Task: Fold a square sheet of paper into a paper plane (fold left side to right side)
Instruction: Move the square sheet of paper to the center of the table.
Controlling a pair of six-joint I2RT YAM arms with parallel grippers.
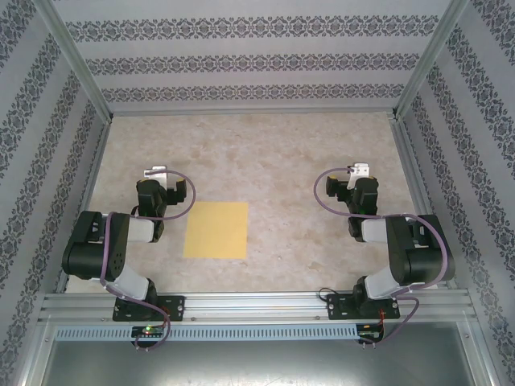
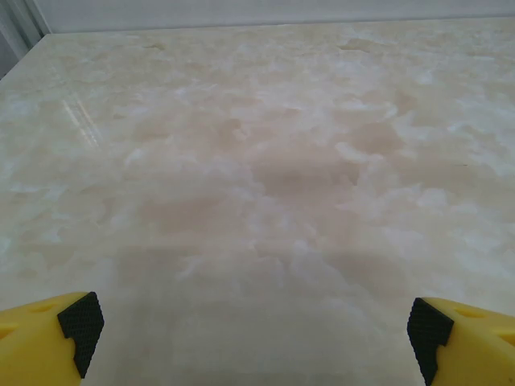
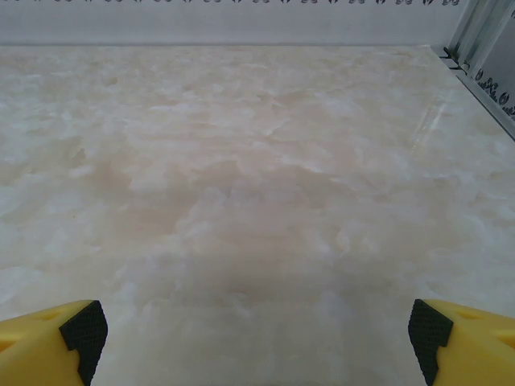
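Note:
The square sheet of paper [image 1: 216, 230], plain yellow-orange, lies flat and unfolded on the marbled floor between the two arms, nearer the left one. My left gripper [image 1: 154, 173] reaches forward from its arm, just left of the sheet and apart from it. In the left wrist view the left gripper [image 2: 253, 338] is open, its yellow fingers [image 2: 48, 338] wide apart over bare floor. My right gripper [image 1: 358, 170] sits far right of the sheet. It is open too [image 3: 253, 338], with nothing between its fingers [image 3: 48, 342]. The paper plane is out of view.
Patterned walls and metal frame posts [image 1: 76, 64] enclose the beige marbled floor [image 1: 265, 153] on three sides. An aluminium rail [image 1: 257, 305] carries both arm bases along the near edge. The right wall's frame [image 3: 475, 48] shows in the right wrist view.

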